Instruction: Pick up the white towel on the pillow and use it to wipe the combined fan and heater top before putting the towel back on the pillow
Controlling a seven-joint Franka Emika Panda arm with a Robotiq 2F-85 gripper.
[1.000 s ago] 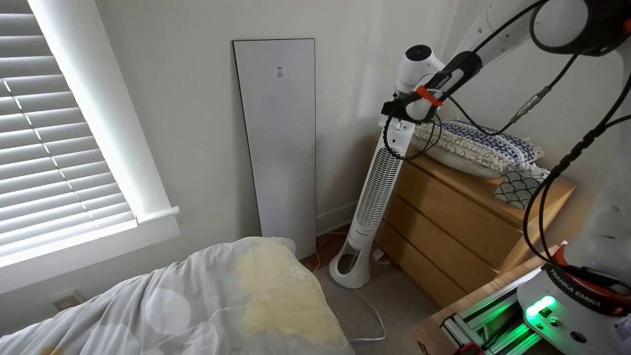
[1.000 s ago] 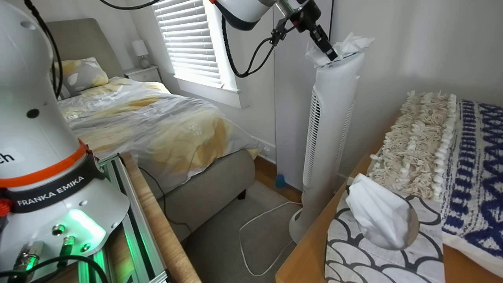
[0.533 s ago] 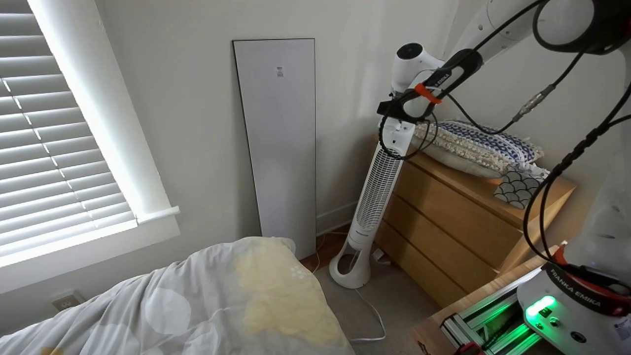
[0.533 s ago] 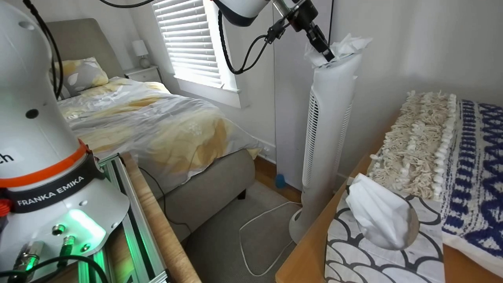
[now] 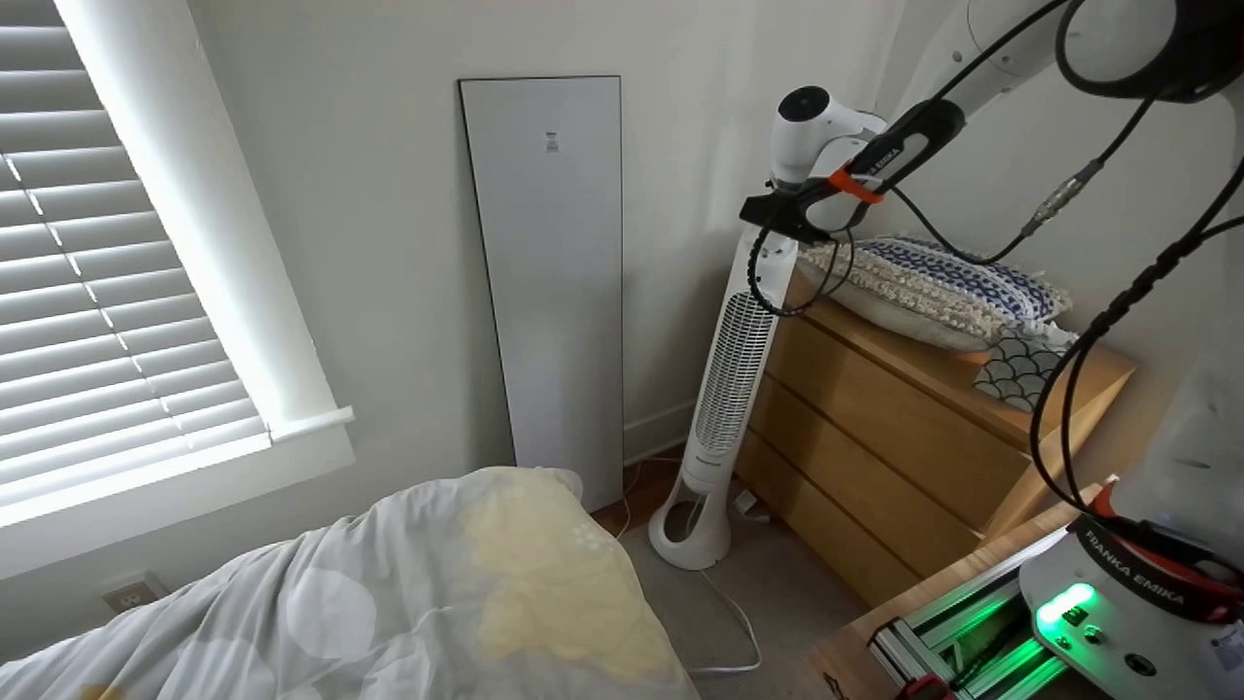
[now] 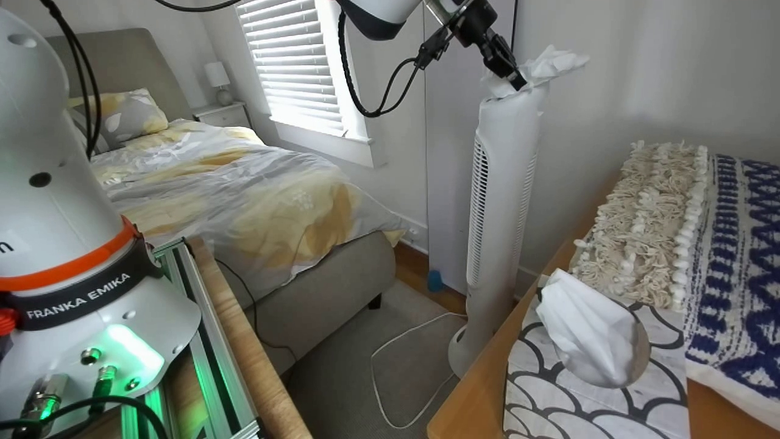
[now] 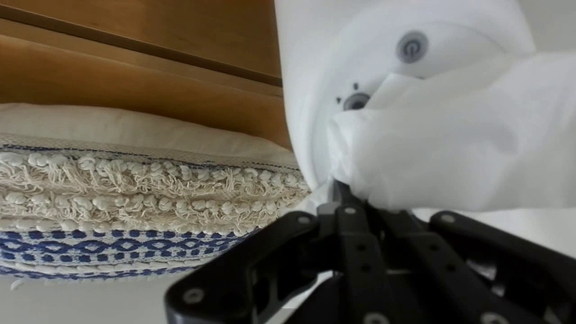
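Observation:
The white towel is thin and crumpled in the wrist view. My gripper is shut on it, with the fingertips partly hidden by its folds. The white fan-heater tower lies under it, and its power button and a second control show beside the cloth. In an exterior view the gripper points down at the top of the fan heater, and the towel bunches over that top. The fan heater leans slightly. The fringed blue and white pillow also shows in both exterior views.
The pillow lies on a wooden dresser. A scale-patterned box with a white tissue sticking up stands beside it. A bed and a tall grey panel are nearby. A white cord runs over the floor.
My gripper has moved slightly with the towel, dragging it across the fan top. The fan's upper part has shifted toward the grey panel. The towel's loose end sits a little higher and further out.

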